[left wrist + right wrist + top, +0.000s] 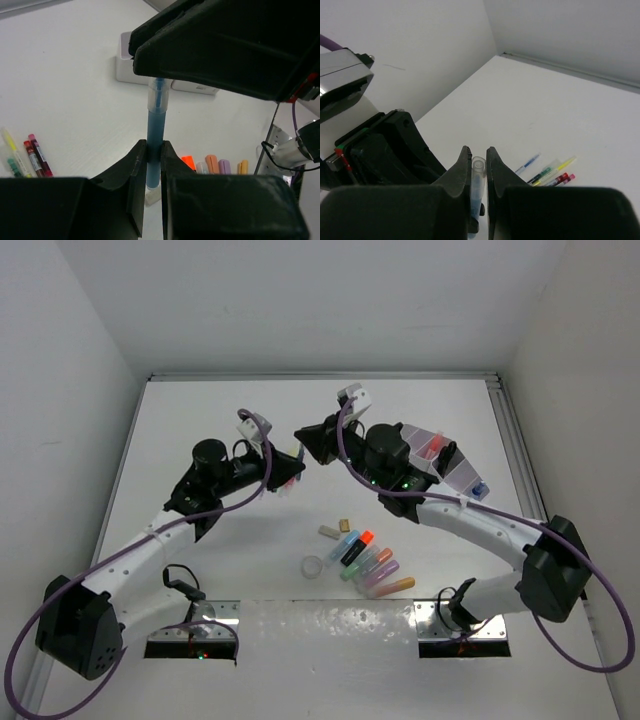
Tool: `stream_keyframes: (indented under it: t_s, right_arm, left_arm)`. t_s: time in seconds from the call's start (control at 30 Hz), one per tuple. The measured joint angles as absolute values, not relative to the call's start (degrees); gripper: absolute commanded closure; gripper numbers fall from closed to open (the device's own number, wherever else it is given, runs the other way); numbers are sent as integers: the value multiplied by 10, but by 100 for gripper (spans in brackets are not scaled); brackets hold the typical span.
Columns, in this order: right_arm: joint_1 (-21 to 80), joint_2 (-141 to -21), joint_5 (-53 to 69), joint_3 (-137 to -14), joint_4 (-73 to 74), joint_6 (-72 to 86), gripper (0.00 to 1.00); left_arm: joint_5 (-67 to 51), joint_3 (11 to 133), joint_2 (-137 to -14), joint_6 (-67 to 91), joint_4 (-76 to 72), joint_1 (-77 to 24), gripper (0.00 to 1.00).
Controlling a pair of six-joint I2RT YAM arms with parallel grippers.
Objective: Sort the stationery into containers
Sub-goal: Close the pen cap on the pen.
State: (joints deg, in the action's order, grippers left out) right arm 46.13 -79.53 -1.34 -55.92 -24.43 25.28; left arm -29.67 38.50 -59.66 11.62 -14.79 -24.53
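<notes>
Left gripper (154,148) fills the bottom of its wrist view, jaws clamped on the lower barrel of a blue pen (155,117), which stands crosswise to the gripper axis. Pen is in the air over the middle of the table (200,420), not resting on anything. Right gripper (478,151) meets it from the opposite side: the pen's clear end sits in the narrow slot between its jaws, a snug fit, but I can't tell whether they are actually pinching or only surrounding it. Reads as a handover, left to right. Likely reason: the organizer (462,472) is at the right side, tucked behind the right arm and well apart from the left one, so the right arm is better placed to drop the pen in. Holding the pen by one end leaves the other end free for the partner to take. Pose: both arms reach in toward the table centre, grippers tip to tip and roughly in line, the right forearm crossing in front of the organizer. Unsorted items on the table: loose pens (550,172) fanned out below the handover point, highlighters (370,562) in a row near the arm bases, tape ring (314,566) just beside them, erasers (329,531) just above. Task looks early, most items not yet sorted. Risk: the pen drops if the left opens before the right has a firm hold.
</notes>
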Motion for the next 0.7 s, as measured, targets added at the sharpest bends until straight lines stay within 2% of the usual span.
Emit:
stream_keyframes:
  t_s: [0.33,0.7]
  right_arm:
    - [497,-792,-105,-433,-406,247,100]
    - [508,-828,-114,-416,-452,256,100]
  left_arm:
    - [-313,380,-619,101,-116,-246,100]
    - [-307,366,-621,84,-99,-246,100]
